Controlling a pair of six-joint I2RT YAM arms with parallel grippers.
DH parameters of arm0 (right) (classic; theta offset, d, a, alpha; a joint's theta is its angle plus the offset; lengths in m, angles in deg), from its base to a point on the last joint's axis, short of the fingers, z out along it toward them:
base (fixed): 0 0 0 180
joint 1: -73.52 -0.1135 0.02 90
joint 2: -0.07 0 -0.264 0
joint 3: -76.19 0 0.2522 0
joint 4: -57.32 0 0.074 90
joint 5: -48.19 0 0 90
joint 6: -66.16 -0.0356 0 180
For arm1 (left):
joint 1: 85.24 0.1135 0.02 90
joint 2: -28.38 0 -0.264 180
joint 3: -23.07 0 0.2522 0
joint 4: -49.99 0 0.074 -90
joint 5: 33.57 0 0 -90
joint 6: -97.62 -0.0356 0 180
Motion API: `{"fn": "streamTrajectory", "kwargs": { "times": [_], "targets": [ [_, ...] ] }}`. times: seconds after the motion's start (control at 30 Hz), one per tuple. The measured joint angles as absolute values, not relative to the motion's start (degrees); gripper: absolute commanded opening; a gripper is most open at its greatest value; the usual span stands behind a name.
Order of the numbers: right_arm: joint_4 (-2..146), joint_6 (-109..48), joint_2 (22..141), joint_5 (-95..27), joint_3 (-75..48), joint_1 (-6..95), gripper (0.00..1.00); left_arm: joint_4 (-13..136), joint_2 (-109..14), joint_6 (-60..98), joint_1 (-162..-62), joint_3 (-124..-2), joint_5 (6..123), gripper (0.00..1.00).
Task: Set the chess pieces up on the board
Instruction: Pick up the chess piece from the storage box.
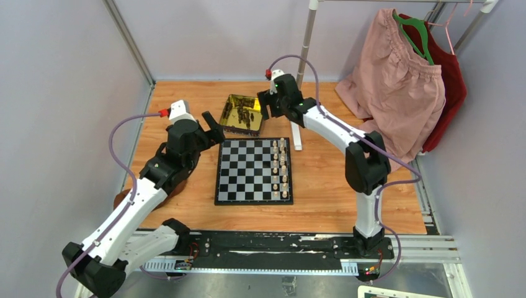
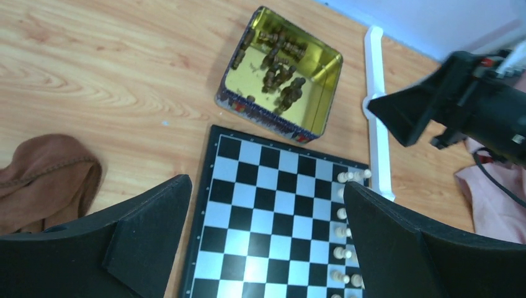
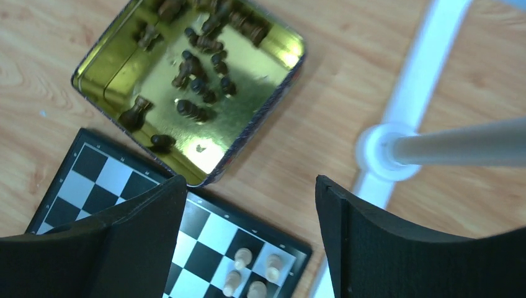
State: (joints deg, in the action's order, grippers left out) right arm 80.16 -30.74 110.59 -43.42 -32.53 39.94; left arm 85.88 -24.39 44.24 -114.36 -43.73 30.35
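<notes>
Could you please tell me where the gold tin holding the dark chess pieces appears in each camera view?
Top external: the gold tin sits at upper centre, just beyond the far edge of the board.
Left wrist: the gold tin is at upper centre, above the board.
Right wrist: the gold tin is at upper left, above the board.
Shared landmark: the board's black rim next to the tin.

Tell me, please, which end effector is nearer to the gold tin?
Right. The right end effector hovers open by the right edge of the gold tin; the left end effector is off its left side, near the far-left corner of the board, slightly farther.
</notes>
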Motion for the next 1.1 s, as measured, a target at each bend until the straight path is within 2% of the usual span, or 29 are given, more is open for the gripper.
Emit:
{"fn": "streamTrajectory", "kwargs": {
  "times": [0.17, 0.43, 1.1],
  "targets": [
    [84.66, -30.61, 117.96, -37.73, -37.71, 38.5, 0.79, 88.51, -22.23, 44.2, -114.36, -42.92, 30.98, 1.0],
    [87.46, -29.78, 123.38, -32.99, -45.45, 35.52, 0.72, 88.96, -19.82, 44.28, -114.36, -40.17, 32.31, 1.0],
    [92.14, -26.67, 135.9, -33.3, -59.74, 34.8, 0.63, 82.8, -17.66, 42.03, -114.36, -34.79, 39.16, 1.0]
  ]
}}
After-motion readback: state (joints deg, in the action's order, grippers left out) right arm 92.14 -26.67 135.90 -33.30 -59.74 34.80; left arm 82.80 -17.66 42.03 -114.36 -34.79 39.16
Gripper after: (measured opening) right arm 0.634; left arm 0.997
